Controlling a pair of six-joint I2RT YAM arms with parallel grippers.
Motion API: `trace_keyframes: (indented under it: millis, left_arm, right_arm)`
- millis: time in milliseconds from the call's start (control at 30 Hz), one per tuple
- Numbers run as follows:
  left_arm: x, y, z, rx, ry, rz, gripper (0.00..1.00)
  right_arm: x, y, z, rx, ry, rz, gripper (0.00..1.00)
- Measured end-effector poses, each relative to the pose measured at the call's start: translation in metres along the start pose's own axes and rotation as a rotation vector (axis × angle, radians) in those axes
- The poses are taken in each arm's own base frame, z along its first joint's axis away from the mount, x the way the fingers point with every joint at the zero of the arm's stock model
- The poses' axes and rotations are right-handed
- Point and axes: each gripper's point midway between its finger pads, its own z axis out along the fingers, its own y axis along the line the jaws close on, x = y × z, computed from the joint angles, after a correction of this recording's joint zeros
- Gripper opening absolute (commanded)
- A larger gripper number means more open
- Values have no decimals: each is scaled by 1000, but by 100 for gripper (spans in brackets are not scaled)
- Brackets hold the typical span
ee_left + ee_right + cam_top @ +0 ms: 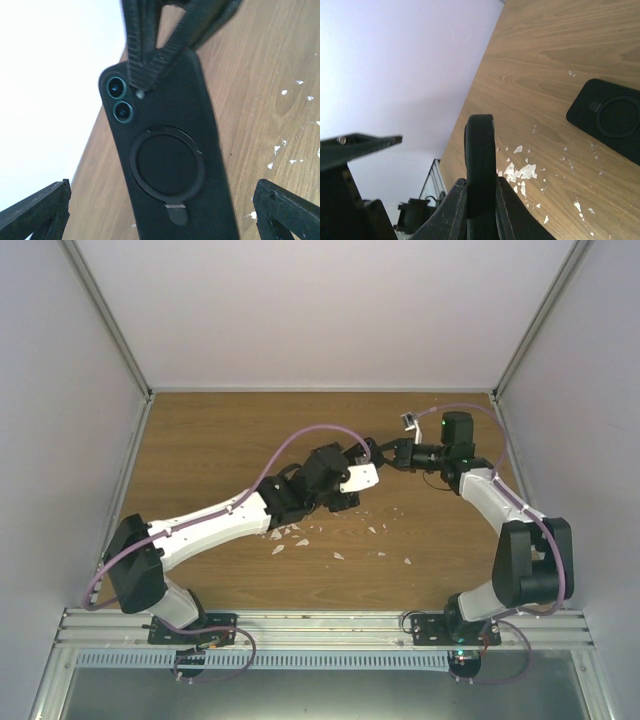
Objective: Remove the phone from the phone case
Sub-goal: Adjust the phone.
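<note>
The phone in its black case, which has a ring stand and two camera lenses, is held in the air above the wooden table. My right gripper is shut on its top edge, and its fingers show clamped beside the lenses. My left gripper is open. Its fingertips stand wide on either side of the case's lower part and do not touch it. In the top view the two grippers meet mid-table, the left and the right. The phone's screen side is hidden.
A second black ring-backed case or phone lies flat on the table. White flakes are scattered on the wood, also in the top view. The enclosure's white walls stand at the back and sides.
</note>
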Motion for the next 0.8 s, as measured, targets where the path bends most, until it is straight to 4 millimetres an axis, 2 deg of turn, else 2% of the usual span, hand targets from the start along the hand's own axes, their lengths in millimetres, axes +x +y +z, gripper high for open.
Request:
trace_keyframes:
  millis: [200,500,800]
  left_arm:
    - [-9,-18,-6,-62,6,174,99]
    - [-6,-28,6,-174,52,338,99]
    - [6,-34,22,-273,87,463,80]
  right_arm:
    - [-7,-5,-21,-15,-72,102,0]
    - [0,0,-28,-57,-86,201,1]
    - [1,6,-35,-78,-98,246,1]
